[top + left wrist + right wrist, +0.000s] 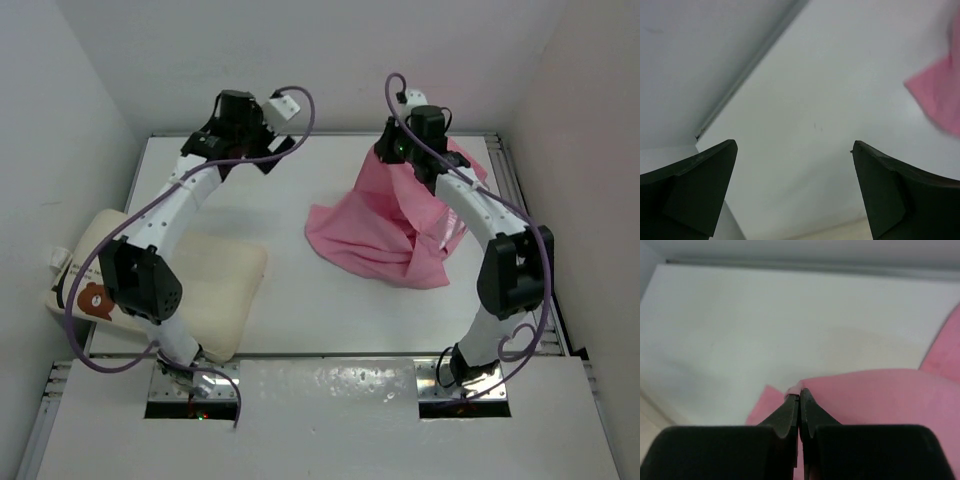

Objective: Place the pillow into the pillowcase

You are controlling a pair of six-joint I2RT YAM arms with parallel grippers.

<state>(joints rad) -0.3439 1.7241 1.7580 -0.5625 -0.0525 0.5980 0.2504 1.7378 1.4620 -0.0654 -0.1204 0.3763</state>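
The pillow (215,290) lies flat at the near left corner of the desk (300,320), with its left end and its bear print past the desk's left edge. The left arm (185,200) crosses above the pillow and reaches to the far left of the desk. The left jaws stand wide apart and hold nothing; the left wrist view shows only bare desk between them.

The pillowcase (370,235) sits crumpled on the far right half of the desk, well apart from the pillow. Its far part is drawn up into a peak. The right arm (470,200) reaches over it. The right jaws are closed together, clamped on a fold of the pillowcase (880,400) at that peak.
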